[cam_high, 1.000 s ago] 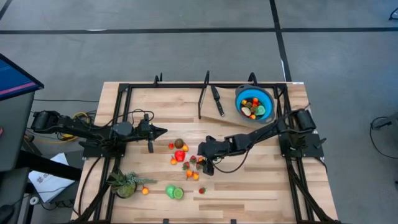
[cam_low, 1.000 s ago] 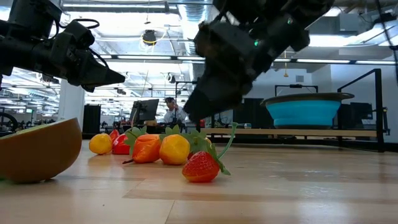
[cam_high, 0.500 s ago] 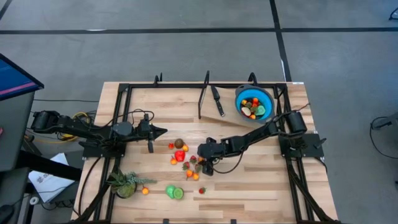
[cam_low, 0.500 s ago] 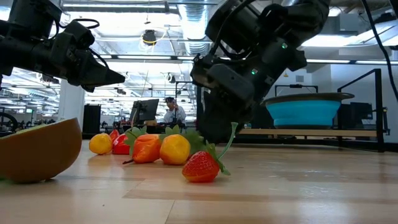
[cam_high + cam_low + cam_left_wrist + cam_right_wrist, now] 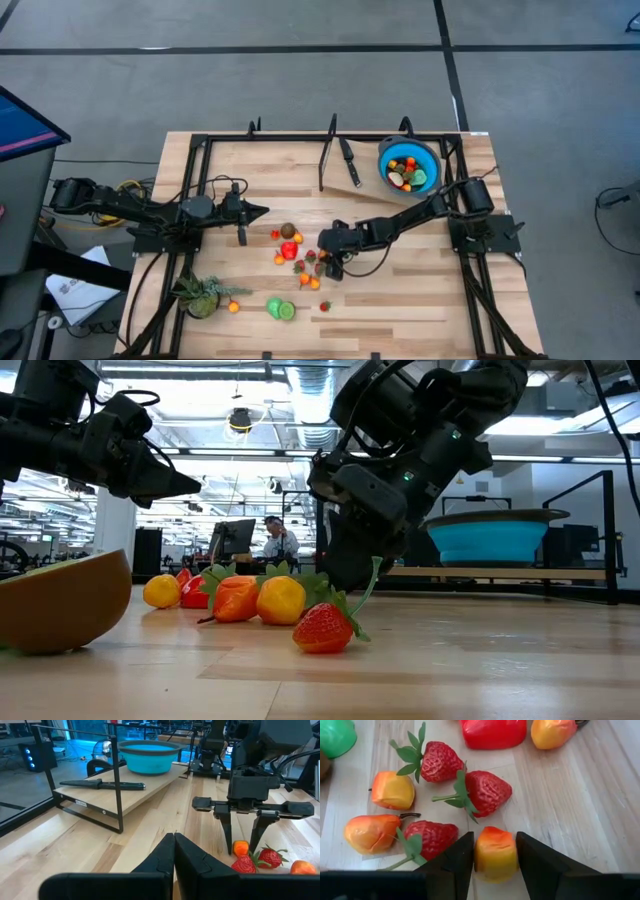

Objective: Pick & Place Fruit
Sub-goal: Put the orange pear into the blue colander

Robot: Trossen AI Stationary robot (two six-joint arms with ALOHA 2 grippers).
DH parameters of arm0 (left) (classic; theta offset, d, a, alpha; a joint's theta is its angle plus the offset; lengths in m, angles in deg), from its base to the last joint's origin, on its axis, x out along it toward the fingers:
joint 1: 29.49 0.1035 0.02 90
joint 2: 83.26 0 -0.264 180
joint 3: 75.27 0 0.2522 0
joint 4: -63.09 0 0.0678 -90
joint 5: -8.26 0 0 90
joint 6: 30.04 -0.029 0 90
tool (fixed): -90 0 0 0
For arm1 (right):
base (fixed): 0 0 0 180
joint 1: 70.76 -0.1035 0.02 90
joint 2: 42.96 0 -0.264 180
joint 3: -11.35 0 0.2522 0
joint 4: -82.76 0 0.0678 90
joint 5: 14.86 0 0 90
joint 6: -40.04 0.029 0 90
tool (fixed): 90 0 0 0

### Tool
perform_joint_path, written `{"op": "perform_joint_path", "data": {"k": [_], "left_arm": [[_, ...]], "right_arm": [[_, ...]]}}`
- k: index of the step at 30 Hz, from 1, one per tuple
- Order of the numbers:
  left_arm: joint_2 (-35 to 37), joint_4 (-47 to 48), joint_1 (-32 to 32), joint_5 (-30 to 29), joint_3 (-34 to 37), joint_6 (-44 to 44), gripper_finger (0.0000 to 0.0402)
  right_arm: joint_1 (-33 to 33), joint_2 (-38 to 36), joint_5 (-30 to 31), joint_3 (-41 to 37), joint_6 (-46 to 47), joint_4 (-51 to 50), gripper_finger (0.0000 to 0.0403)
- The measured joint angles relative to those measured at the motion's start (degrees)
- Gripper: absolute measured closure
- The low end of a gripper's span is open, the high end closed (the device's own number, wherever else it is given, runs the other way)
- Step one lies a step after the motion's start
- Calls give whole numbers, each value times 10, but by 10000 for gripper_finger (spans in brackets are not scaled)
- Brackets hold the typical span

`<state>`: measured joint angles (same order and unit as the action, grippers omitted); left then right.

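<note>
we find the right gripper (image 5: 495, 852) down on the worktop (image 5: 580, 810), its fingers flanking a small orange-yellow toy fruit (image 5: 494, 854). whether they already pinch it, we cannot tell. the left gripper (image 5: 173, 851), pressed together, waits well apart.

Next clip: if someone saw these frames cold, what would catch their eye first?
Probably the right gripper, down on the table among the scattered fruit near the centre, its fingers on either side of an orange-yellow toy fruit. Next, the blue bowl at the far right corner, already holding several fruits. The left gripper hangs shut above the table's left side, waiting.
</note>
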<state>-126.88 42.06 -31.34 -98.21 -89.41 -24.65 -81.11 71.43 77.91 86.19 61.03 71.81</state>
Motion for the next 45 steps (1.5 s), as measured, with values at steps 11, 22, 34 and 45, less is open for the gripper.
{"op": "perform_joint_path", "data": {"k": [11,22,34,45], "left_arm": [[0,0,0,0,0,0,401],[0,0,0,0,0,0,401],[0,0,0,0,0,0,401],[0,0,0,0,0,0,401]], "right_arm": [[0,0,1,0,0,2,308],[-2,-28,-8,-3,1,-21,310],[1,-193,-6,-2,11,-154,310],[63,-354,51,-2,39,-350,310]]}}
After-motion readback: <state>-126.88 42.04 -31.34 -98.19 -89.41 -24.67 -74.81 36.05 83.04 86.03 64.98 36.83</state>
